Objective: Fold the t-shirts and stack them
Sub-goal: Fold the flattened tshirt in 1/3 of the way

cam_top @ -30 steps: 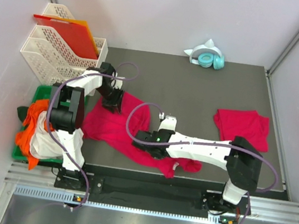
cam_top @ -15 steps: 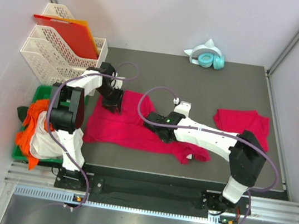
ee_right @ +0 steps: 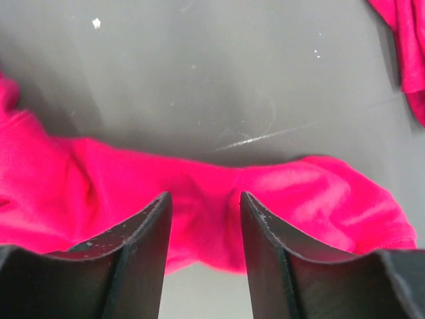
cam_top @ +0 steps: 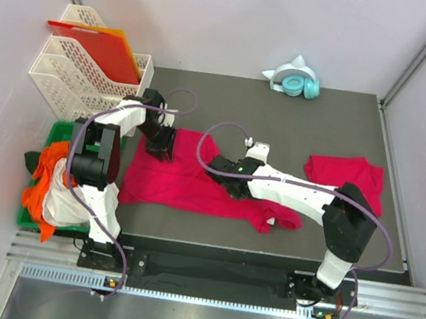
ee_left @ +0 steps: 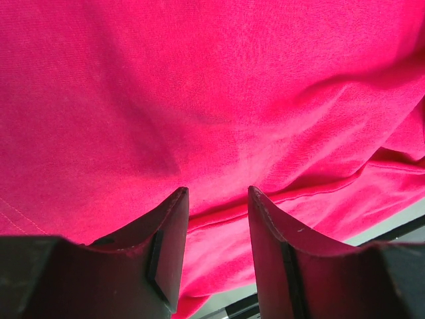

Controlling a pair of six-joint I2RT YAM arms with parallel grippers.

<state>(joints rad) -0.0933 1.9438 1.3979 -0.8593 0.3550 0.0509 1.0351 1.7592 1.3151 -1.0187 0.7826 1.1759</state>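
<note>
Now left end effector [ee_left: 218,199] parted over t-shirt [ee_left: 199,86]; right end effector [ee_right: 204,203] parted above it.

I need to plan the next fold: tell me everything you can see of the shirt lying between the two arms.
The crimson-pink t-shirt looks like soft cotton. It lies spread but rumpled on the dark table, unfolded, one sleeve bunched toward the near right. The left gripper is down on its far left corner, jaws apart; the right gripper hangs open over its right half. A small white label shows at its near right end.
</note>
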